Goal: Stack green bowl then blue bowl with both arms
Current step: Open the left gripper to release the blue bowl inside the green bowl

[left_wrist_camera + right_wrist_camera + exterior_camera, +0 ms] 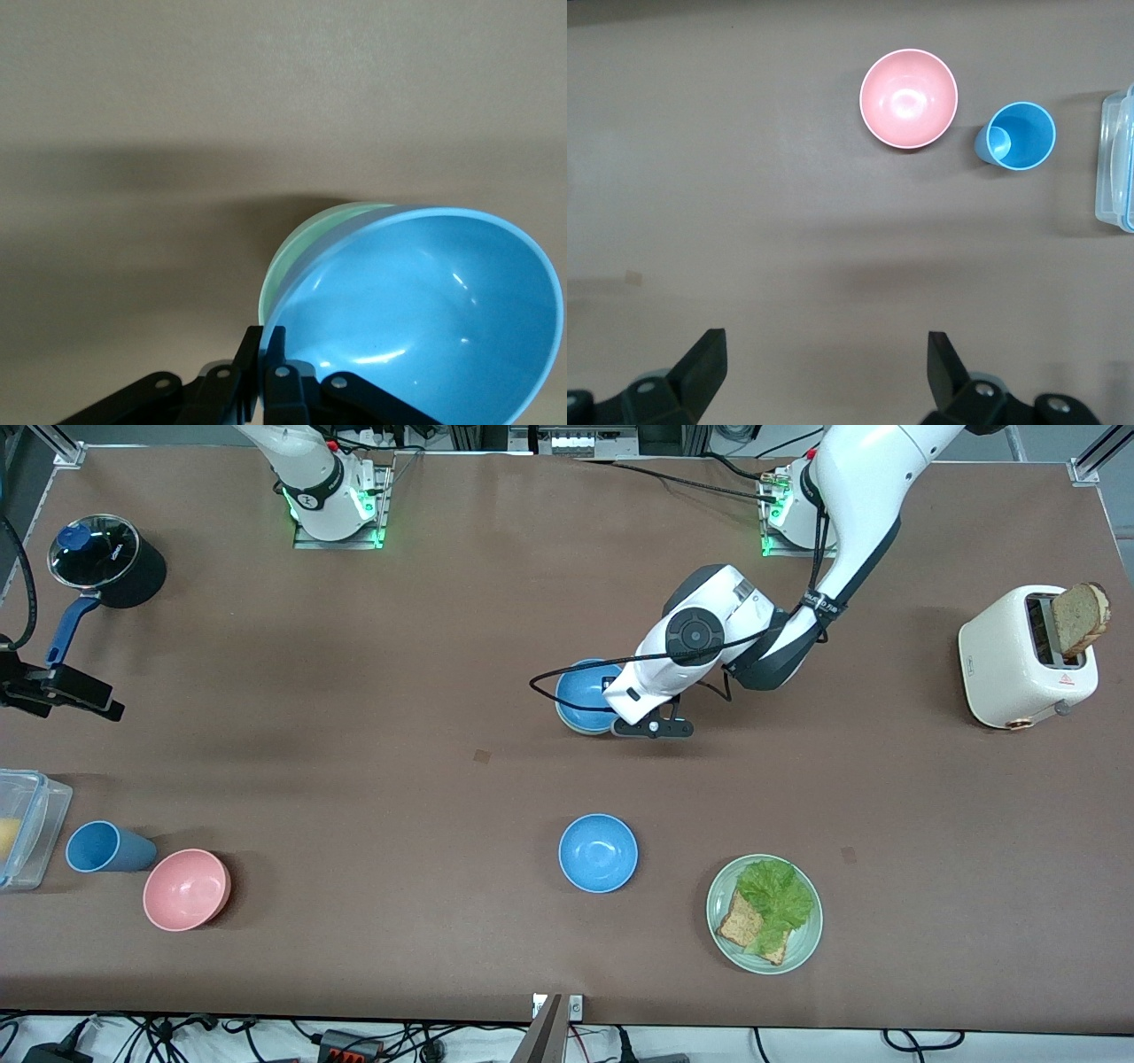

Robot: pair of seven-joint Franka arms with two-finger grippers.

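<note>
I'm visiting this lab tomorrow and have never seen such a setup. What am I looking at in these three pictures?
These are two white robot arms bolted to a brown table, each ending in a black two-finger claw. The wide picture looks down from a high camera facing the robots. The other two come from cameras on each arm's wrist.

The left claw is shut on the rim of a blue bowl that sits nested inside the green bowl, near the middle of the table. The right claw waits, open and holding nothing, above the right arm's end of the table.

Also on the table are a second blue bowl, a pink bowl, a blue cup, a plate of lettuce and toast, a toaster and a lidded pot.
</note>
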